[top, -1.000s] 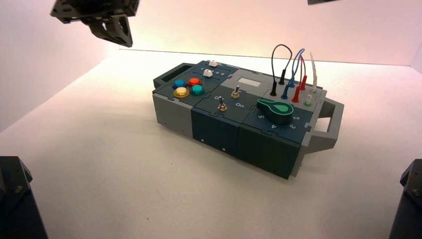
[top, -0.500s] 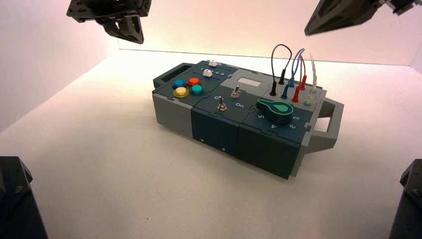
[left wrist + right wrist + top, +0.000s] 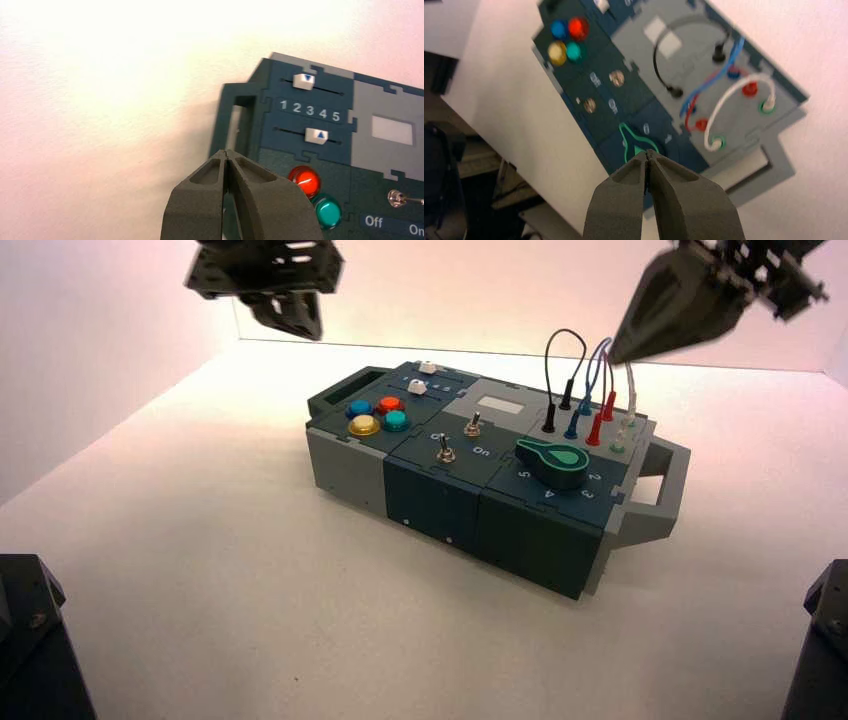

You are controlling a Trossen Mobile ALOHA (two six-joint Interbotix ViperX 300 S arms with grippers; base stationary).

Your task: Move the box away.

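The box [image 3: 497, 474] sits turned at an angle on the white table [image 3: 220, 580], untouched. Both claws hang above it with fingers pressed together, gripping nothing — the left claw [image 3: 227, 156] over the end with the sliders and dark handle, the right claw [image 3: 647, 156] over the green dial [image 3: 636, 145]

My left claw [image 3: 227, 156] and right claw [image 3: 647, 156] are matte dark grey, wedge-shaped, with hollow-recessed fingers [image 3: 200, 200].
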